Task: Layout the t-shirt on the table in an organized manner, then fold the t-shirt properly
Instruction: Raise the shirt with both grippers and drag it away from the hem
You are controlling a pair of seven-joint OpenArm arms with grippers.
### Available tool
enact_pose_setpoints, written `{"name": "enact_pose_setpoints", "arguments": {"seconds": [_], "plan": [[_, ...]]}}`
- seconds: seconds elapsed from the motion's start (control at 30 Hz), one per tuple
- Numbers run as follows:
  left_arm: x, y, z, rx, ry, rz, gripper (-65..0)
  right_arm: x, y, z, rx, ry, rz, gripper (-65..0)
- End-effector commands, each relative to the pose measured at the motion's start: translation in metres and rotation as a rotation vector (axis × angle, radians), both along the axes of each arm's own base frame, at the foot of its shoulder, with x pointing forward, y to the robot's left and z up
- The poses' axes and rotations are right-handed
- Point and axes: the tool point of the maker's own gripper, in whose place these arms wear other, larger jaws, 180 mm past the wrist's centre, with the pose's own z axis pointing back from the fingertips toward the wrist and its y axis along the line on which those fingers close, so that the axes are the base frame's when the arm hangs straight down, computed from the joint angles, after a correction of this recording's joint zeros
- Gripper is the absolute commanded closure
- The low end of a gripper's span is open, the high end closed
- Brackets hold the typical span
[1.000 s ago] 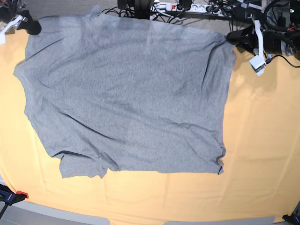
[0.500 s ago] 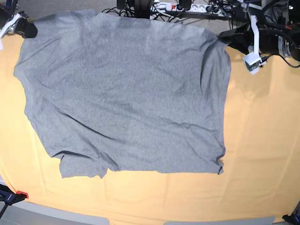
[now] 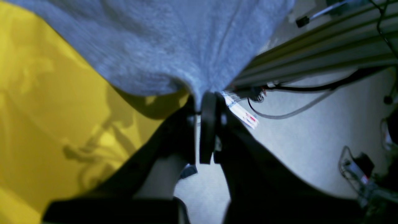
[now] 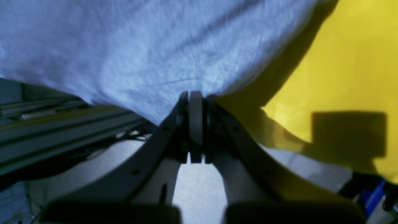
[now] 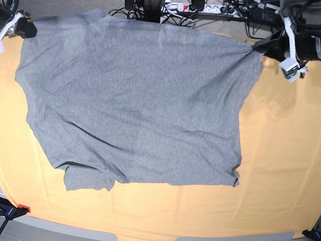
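In the left wrist view the left gripper [image 3: 205,104] has its dark jaws pressed together on a pinched corner of the heather-grey t-shirt [image 3: 161,46], whose cloth fans out upward and leftward from the pinch. Below the lifted hem lies the yellow table [image 3: 46,124], carrying the shadow of the arm; to the right of the jaws the table ends and a pale floor shows, with a metal rail [image 3: 311,59] running aslant and a dark cable [image 3: 279,115] looping under it. In the right wrist view the right gripper [image 4: 195,101] is likewise clamped tight on the shirt's edge, the grey fabric [image 4: 140,49] spreading across the top of the view. The yellow table cover [image 4: 351,62] lies to the right with a square shadow on it, and dark rails sit at the left over the pale floor. In the base view the t-shirt [image 5: 135,105] lies spread plain side up, covering the far and left part of the table [image 5: 281,165] and reaching past its far edge; no lettering shows. One sleeve sits near the near left edge. The left gripper [image 5: 261,48] holds the shirt's far right corner, drawn out to a point at the table's far edge, and the right gripper [image 5: 30,26] holds the far left corner near the table's far left corner. Cables and a power strip [image 5: 200,7] lie beyond the far edge.
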Motion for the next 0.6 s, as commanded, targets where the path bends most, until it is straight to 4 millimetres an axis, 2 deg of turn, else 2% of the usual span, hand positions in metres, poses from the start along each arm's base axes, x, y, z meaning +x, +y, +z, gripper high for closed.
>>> {"name": "enact_pose_setpoints", "arguments": {"seconds": [0.0, 0.23, 0.43, 0.57], "plan": [[0.0, 0.001, 0.007, -0.001, -0.013, -0.012, 0.0, 0.006, -0.006, 0.009, -0.027, -0.024, 0.018, 0.0], [-0.025, 0.005, -0.004, 0.009, 0.08, 0.003, 0.0, 0.008, -0.018, 0.017, -0.061, -0.038, 0.005, 0.0], [-0.039, 0.005, -0.01, 0.008, 0.134, 0.003, 0.0, -0.012, -0.014, 0.017, -0.04, 0.009, 0.009, 0.0], [-0.052, 0.005, -0.014, 0.009, 0.185, 0.003, 0.0, -0.016, -0.014, 0.016, -0.043, 0.023, 0.014, 0.0]]}}
